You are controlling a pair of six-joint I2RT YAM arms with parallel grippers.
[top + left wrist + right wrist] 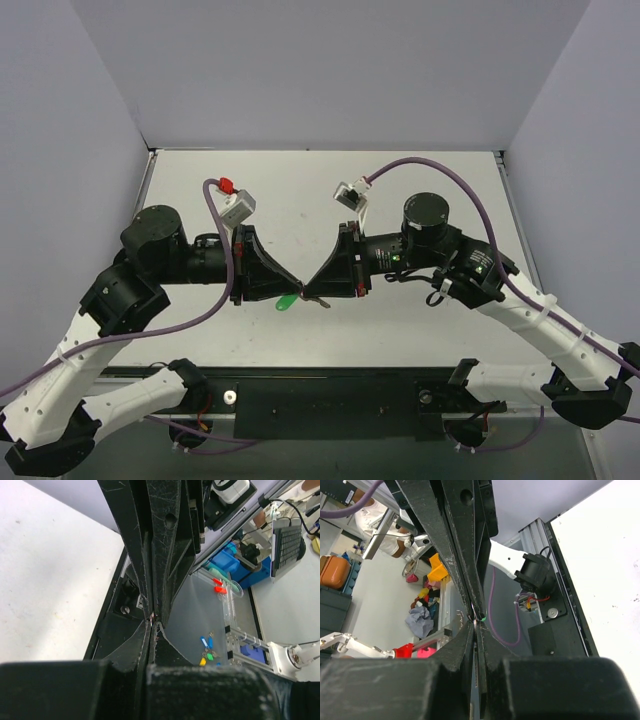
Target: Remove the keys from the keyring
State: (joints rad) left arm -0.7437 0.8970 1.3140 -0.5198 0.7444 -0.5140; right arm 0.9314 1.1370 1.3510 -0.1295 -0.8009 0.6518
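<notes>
Tip-to-tip contact over the middle of the desk [300, 190]. The left pincer [298, 288] and right pincer [311, 293] meet nose to nose, both with jaws closed. The arms lie roughly along the desk's left-right line and form a shallow V with its apex toward the near edge.

Keyring [287, 300]: the green tag sits just beside and below the left pincer's tip, on the near-edge side.
- Long axis is diagonal. The ring end is up against the meeting point, and the free end points toward the near edge and the left arm's side.
- The right wrist view shows a green speck right at the left pincer's tip, so the left pincer looks to be gripping the keyring at its ring end.

Key [322, 300]: probably the thin dark sliver just right of the tips, under the right pincer's nose. It is too small to read its axis with confidence.
- What the closed right pincer holds cannot be told. The left wrist view shows only a small metal glint at its tip.

Judgement: the next move turns on the shared left-right axis. The left arm is nearer the tag and the right arm nearer the sliver, so any separation has to run along that line.
</notes>
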